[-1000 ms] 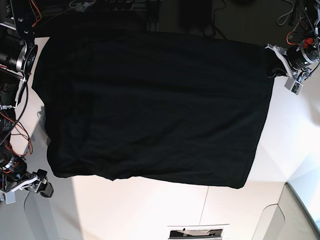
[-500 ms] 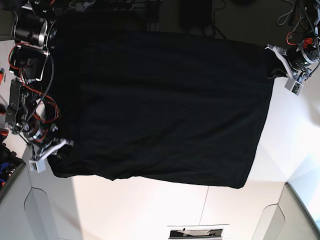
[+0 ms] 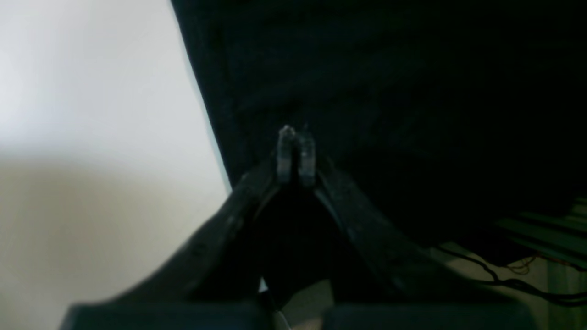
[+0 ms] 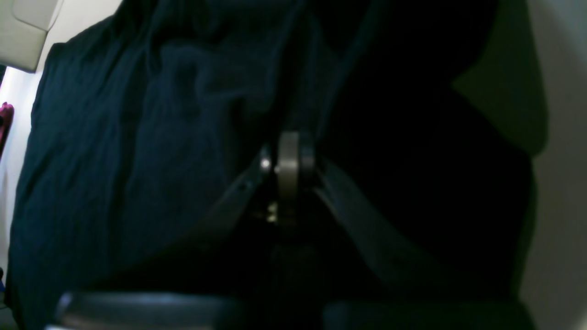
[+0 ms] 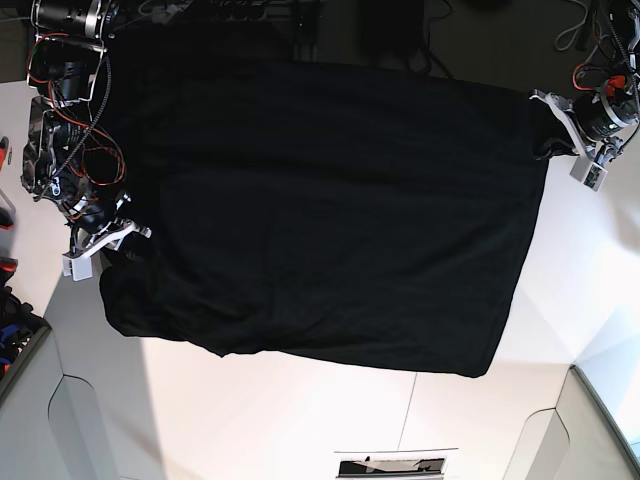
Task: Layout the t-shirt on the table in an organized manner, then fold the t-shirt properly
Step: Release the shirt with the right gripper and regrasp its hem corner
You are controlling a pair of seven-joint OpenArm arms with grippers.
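Note:
The black t-shirt point(image 5: 320, 210) lies spread across the white table point(image 5: 300, 420), and no print shows. At the shirt's upper right corner in the base view, my left gripper point(image 5: 548, 135) is shut on the cloth. Its wrist view shows the fingertips point(image 3: 286, 142) pressed together on the t-shirt point(image 3: 412, 91) beside bare table point(image 3: 91, 137). My right gripper point(image 5: 122, 240) is shut on the shirt's left edge. In its wrist view the gripper point(image 4: 291, 151) sits closed amid rumpled t-shirt point(image 4: 137, 137), with table point(image 4: 564, 183) at the right.
Grey rounded bin corners stand at the lower right point(image 5: 600, 430) and lower left point(image 5: 30, 400). A small printed sheet point(image 5: 395, 465) lies at the bottom edge. Cables point(image 5: 590, 30) hang behind the left arm, and more cables point(image 3: 504, 275) show in the left wrist view.
The right arm came from the lower left onto the shirt's left edge and shut on it. The shirt's lower left corner has shifted. The left arm stayed put.

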